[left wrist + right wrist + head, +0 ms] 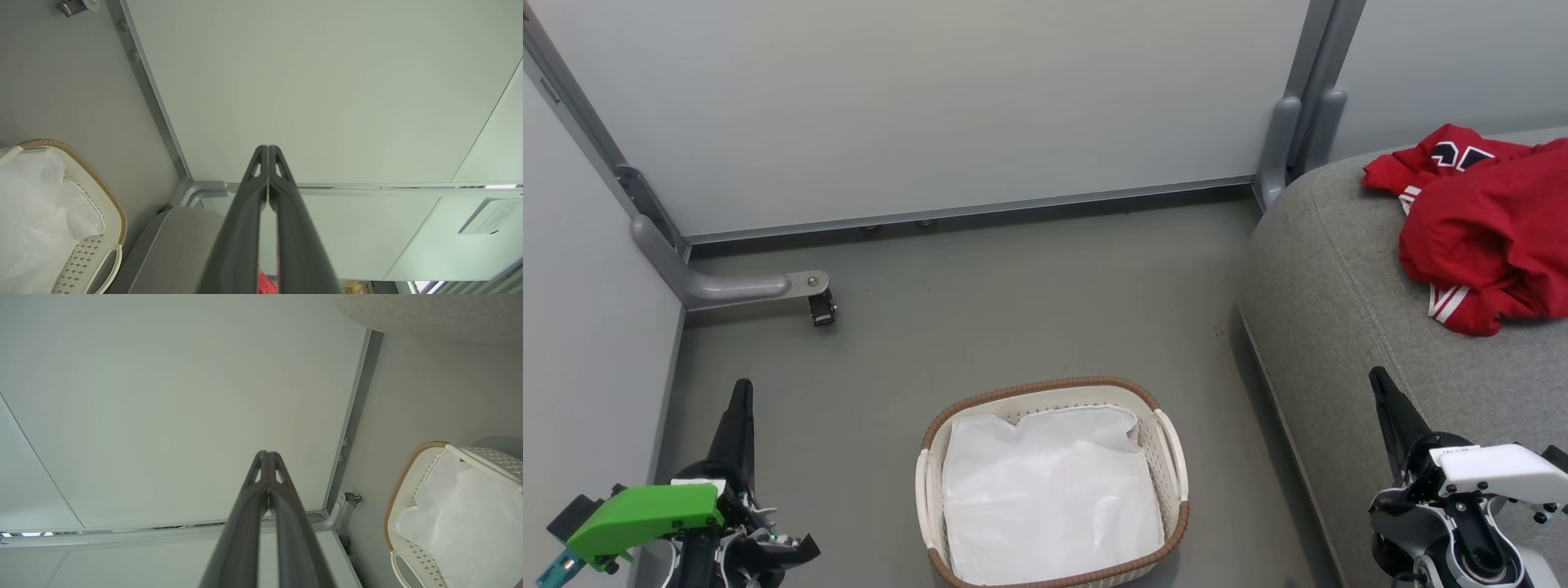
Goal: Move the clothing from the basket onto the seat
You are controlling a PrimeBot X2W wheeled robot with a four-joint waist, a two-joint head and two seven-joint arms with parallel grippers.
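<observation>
Red clothing point(1478, 220) lies crumpled on the grey seat point(1331, 286) at the right of the head view; white-striped hems and dark number marks show on it. A sliver of red clothing point(265, 284) peeks between the left fingers in the left wrist view. The cream basket point(1168, 457) with a brown rim stands on the floor in the lower middle, holding just its white liner point(1049, 498). My left gripper point(742, 385) is shut at the lower left, left of the basket. My right gripper point(1377, 376) is shut over the seat's front part. Both hold nothing.
Grey panel walls close off the back and left. A metal bracket foot with a small caster point(821, 309) juts onto the floor at the back left. Grey floor lies between the basket point(398, 486) and the back wall.
</observation>
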